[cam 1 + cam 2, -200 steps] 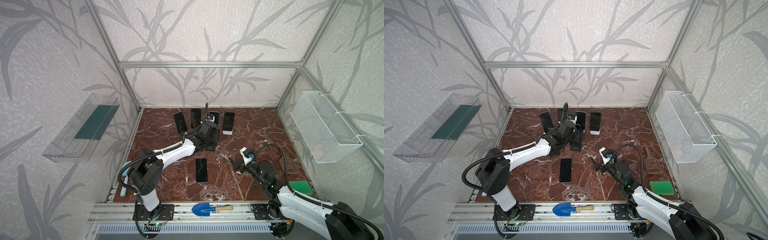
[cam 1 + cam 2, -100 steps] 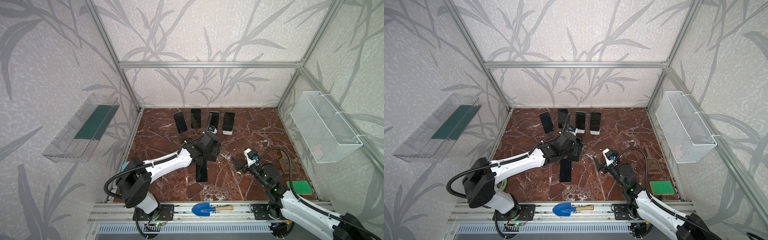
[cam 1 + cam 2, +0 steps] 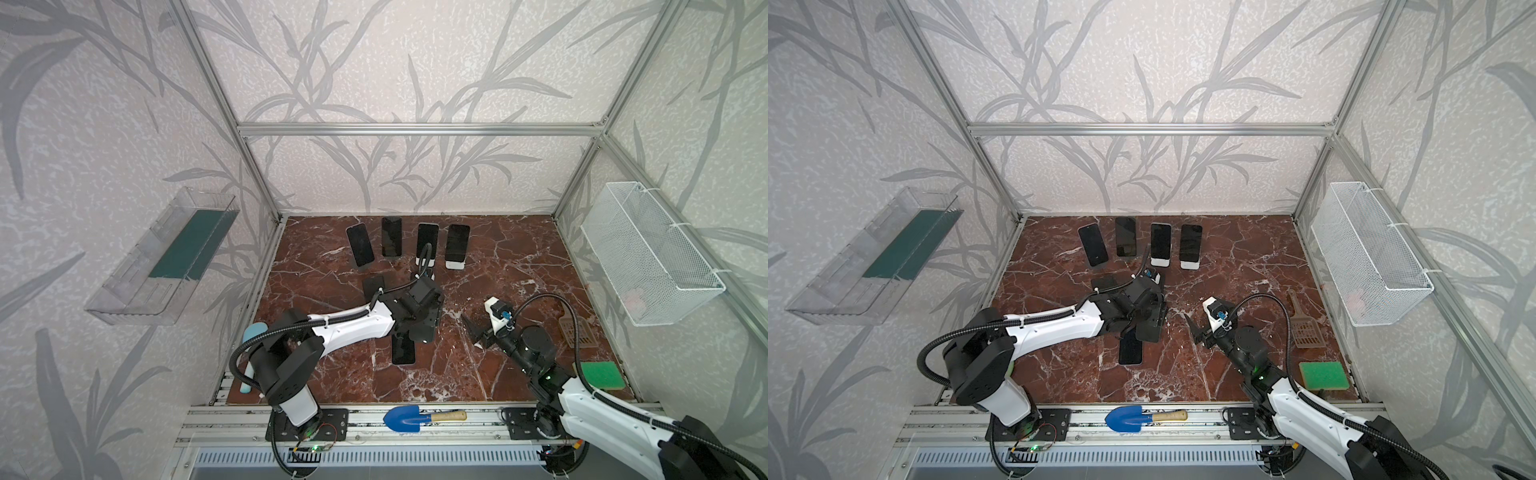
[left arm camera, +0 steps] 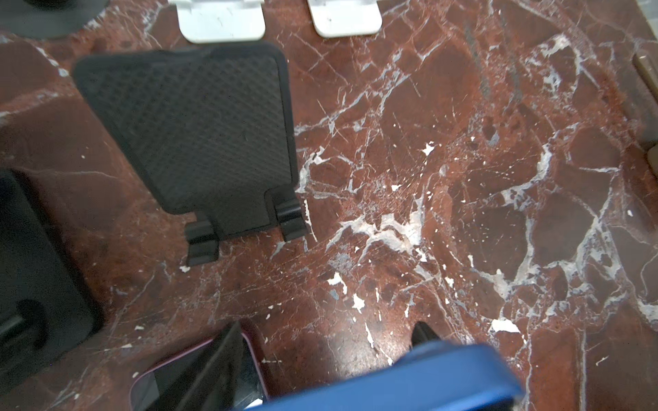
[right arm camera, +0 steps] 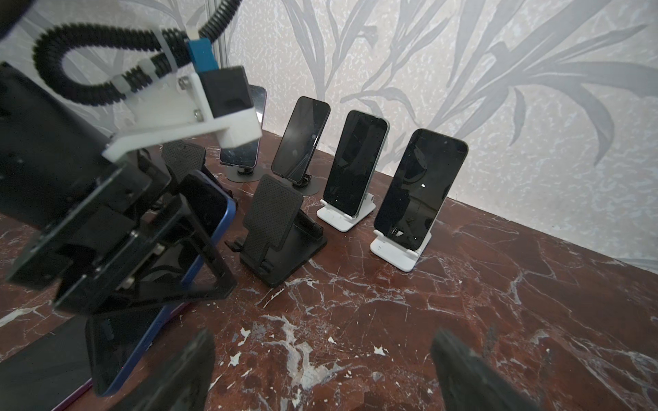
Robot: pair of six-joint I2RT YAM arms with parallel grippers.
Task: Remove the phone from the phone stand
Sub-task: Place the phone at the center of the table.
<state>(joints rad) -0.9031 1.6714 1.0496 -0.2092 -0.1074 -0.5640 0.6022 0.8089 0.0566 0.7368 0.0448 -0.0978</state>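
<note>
My left gripper (image 3: 420, 328) is shut on a blue-cased phone (image 5: 213, 242), which hangs tilted a little above the marble floor. In the left wrist view the phone's blue edge (image 4: 391, 380) fills the bottom. The empty black phone stand (image 5: 277, 227) stands just beyond it, and its textured backrest (image 4: 199, 135) is bare. Under the held phone a pink-edged phone (image 3: 403, 351) lies flat on the floor. My right gripper (image 5: 320, 356) is open and empty, low over the floor to the right of the left gripper (image 5: 142, 249).
Several dark phones on stands line the back wall, among them one (image 3: 360, 245) and another (image 3: 457, 247). A second empty black stand (image 3: 372, 286) stands at the left. A brown scoop (image 3: 575, 332) and a green sponge (image 3: 600, 374) lie at the front right, and a blue trowel at the front middle.
My left arm has drawn back from the row of stands toward the front with the phone in its grip and now hangs over the flat phone. The right gripper has hardly moved.
</note>
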